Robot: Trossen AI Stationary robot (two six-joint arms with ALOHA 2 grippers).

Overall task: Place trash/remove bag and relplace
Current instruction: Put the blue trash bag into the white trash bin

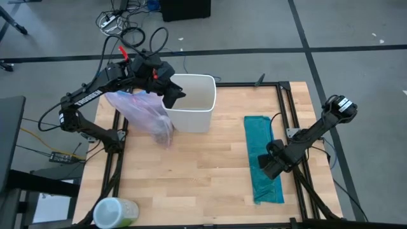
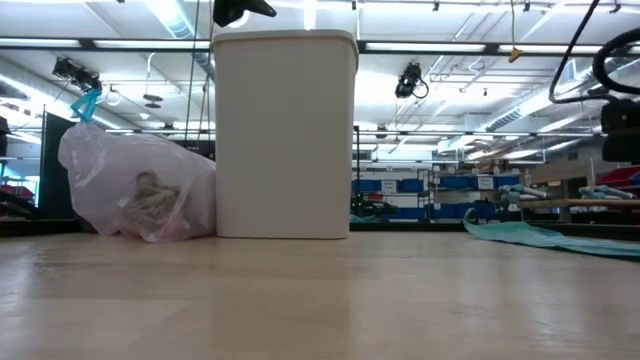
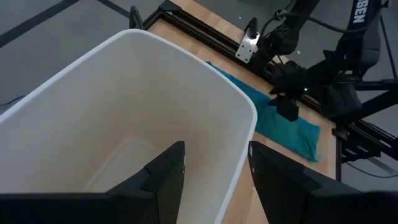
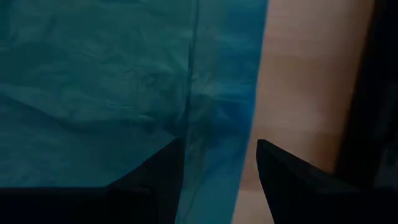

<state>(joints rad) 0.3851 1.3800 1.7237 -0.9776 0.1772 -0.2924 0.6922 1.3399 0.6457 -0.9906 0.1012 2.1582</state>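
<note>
The pale pink bag (image 1: 143, 113), with crumpled trash (image 2: 148, 195) inside and a blue strip (image 2: 85, 104) at its top, rests on the table against the left side of the white bin (image 1: 194, 105). My left gripper (image 3: 214, 177) hangs open just above the bin's rim (image 3: 245, 140), one finger over the inside and one over the outside, touching nothing. A teal-green plastic bag (image 1: 262, 159) lies flat at the table's right. My right gripper (image 4: 221, 180) points down, open, above that bag's right edge (image 4: 249, 93), just clear of it.
A green-lidded round container (image 1: 114, 213) stands at the table's near left corner. Black frame rails (image 1: 289, 108) run along the table's edges. Bare wood (image 1: 203, 172) lies between the bin and the teal bag. Cables (image 1: 127, 28) lie on the floor beyond the far edge.
</note>
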